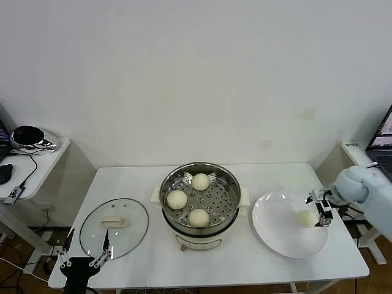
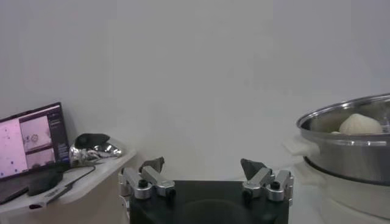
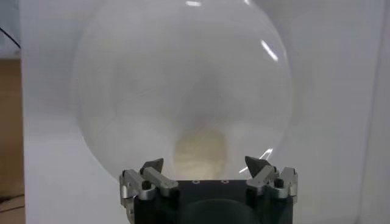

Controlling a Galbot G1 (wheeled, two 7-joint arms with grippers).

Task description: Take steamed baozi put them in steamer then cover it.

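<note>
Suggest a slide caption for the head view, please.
Right gripper open above the last baozi on the plate; three in steamer.

Plain off-white wall (image 1: 196, 73) behind, faintly smudged toward 2 o'clock. White rectangular table (image 1: 141, 177) at centre, on thin legs. At 9 o'clock, a small white side table (image 1: 38, 160) carrying a shiny dark helmet-like object (image 1: 29, 136), a black mouse (image 1: 5, 173) and trailing cables. At 3 o'clock, a laptop (image 1: 383, 144) on another white stand. Brownish floor (image 1: 9, 254) at 8 o'clock. Even, soft indoor light.
</note>
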